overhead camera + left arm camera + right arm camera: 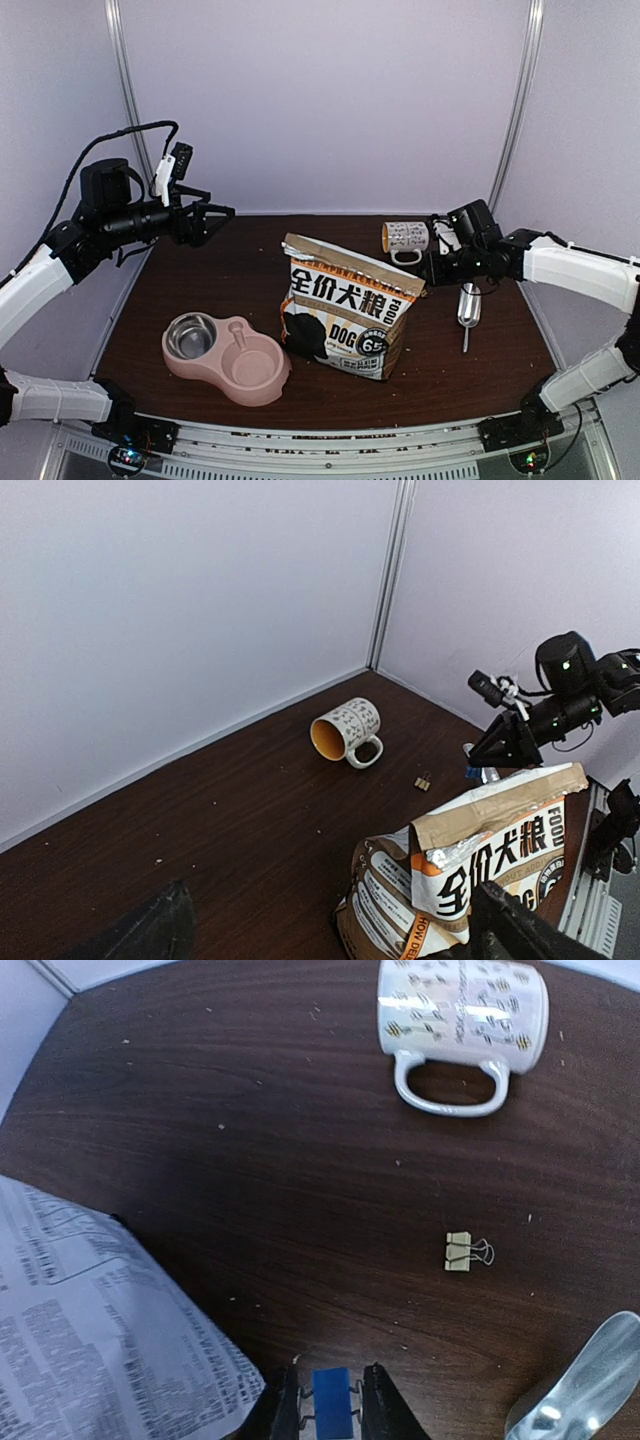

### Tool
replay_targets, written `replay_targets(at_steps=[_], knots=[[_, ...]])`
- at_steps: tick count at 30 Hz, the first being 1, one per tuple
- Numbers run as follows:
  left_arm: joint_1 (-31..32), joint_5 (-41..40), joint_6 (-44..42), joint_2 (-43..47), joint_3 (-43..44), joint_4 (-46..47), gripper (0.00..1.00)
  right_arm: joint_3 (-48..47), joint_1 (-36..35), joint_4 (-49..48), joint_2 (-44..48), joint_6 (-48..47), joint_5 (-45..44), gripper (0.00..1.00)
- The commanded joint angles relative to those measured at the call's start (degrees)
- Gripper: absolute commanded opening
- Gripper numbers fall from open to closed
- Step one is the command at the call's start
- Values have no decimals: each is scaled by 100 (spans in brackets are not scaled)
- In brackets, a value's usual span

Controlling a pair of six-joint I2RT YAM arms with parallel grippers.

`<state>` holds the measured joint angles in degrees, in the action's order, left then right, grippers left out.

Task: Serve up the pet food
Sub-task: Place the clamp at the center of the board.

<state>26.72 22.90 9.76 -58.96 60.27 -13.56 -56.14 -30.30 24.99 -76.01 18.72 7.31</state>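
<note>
The kraft-brown dog-food bag [345, 315] stands upright mid-table with its top folded over. The pet food itself is hidden inside it. The bag also shows in the left wrist view [480, 870] and the right wrist view [90, 1330]. My right gripper [437, 262] is just right of the bag's top, low over the table, and is shut on a blue binder clip [332, 1408]. My left gripper [215, 215] hangs open and empty above the table's far left. The pink double bowl [225, 355] sits front left. The silver scoop [468, 305] lies right of the bag.
A patterned mug [405, 237] lies on its side at the back, also in the right wrist view [460, 1020]. A small beige binder clip [458, 1251] lies on the table between mug and scoop [585, 1390]. Walls close off the back and sides.
</note>
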Motion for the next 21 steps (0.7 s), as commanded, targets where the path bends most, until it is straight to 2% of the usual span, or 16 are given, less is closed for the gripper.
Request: replay_targets(at_steps=[1,14,18,21], knots=[[-5,42,-9,16,-15,214,98,335,273,-1048,-485,336,-228,21],[-5,40,-18,16,-6,197,98,612,490,-1990,-1622,700,-547,25],[-2,40,-18,8,-6,196,98,613,515,-2128,-1851,746,-512,32],[-9,40,-18,7,0,196,98,637,534,-2202,-1925,775,-484,43]])
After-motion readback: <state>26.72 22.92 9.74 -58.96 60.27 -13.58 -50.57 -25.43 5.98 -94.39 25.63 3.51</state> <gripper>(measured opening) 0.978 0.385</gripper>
